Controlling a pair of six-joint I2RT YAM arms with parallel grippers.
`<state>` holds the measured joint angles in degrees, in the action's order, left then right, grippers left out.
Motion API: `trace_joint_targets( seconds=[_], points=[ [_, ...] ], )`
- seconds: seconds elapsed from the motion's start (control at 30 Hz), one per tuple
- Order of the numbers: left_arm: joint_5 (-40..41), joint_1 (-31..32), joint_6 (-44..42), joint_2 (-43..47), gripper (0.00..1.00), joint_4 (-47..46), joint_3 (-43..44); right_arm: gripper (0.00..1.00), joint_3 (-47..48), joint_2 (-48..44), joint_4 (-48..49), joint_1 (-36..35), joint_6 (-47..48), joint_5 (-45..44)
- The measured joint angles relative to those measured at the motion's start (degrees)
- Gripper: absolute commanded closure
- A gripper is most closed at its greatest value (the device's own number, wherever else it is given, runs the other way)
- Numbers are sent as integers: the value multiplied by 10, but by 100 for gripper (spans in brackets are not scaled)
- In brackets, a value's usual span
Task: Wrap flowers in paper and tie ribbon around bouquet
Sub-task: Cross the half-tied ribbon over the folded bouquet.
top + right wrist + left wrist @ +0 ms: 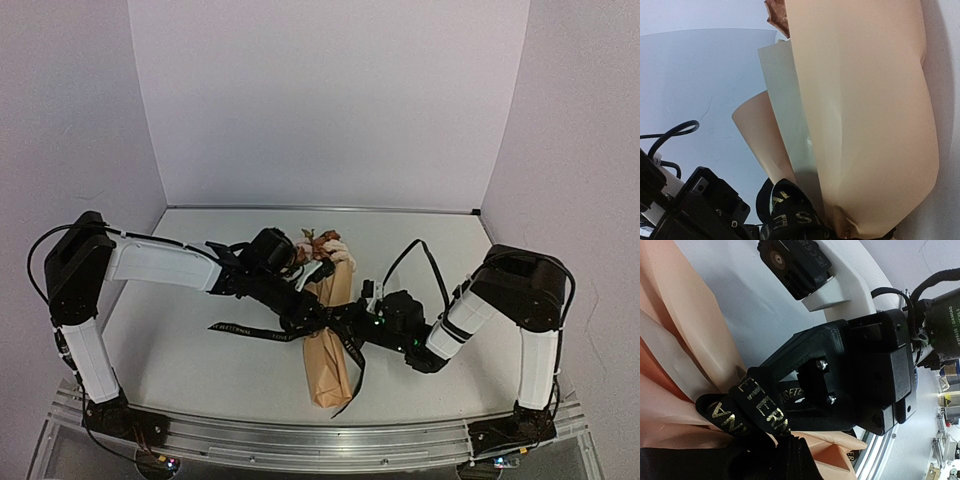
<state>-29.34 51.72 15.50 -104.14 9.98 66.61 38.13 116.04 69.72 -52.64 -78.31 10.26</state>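
Ribbon [760, 407] in right pincer [790, 394]; against bouquet [328, 352]

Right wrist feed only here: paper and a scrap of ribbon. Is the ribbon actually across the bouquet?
Observer: Yes. Top view has the ribbon crossing the bouquet about midway, one tail flat on the table to its left.
Operator: Other tail?
Observer: It trails beside the narrow end, toward the near edge.
Operator: Which way do the blooms face?
Observer: The flowers stick out the far end, toward the back wall.
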Motion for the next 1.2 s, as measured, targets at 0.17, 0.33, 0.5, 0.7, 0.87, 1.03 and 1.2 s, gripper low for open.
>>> trace_joint_targets(
  seconds=[0.17, 0.33, 0.5, 0.7, 0.87, 1.03, 1.2],
  points=[
    [11, -4, 12, 1, 84, -3, -4, 100, 5, 11, 10, 0, 0, 2],
    [21, -11, 15, 3, 77, -5, -8, 100, 5, 12, 14, 2, 0, 2],
    [26, -15, 15, 11, 71, -5, -8, 100, 6, 13, 14, 3, 0, 5],
    [25, -16, 15, 34, 69, -7, -8, 100, 8, 17, 17, 5, 0, 8],
    [26, -21, 16, 48, 69, -12, -8, 100, 8, 19, 18, 6, 0, 10],
    [43, -40, 24, 51, 73, -12, -8, 100, 8, 19, 19, 7, 0, 12],
    [69, -59, 29, 50, 81, 0, -5, 100, 8, 19, 19, 9, -2, 13]
  ],
)
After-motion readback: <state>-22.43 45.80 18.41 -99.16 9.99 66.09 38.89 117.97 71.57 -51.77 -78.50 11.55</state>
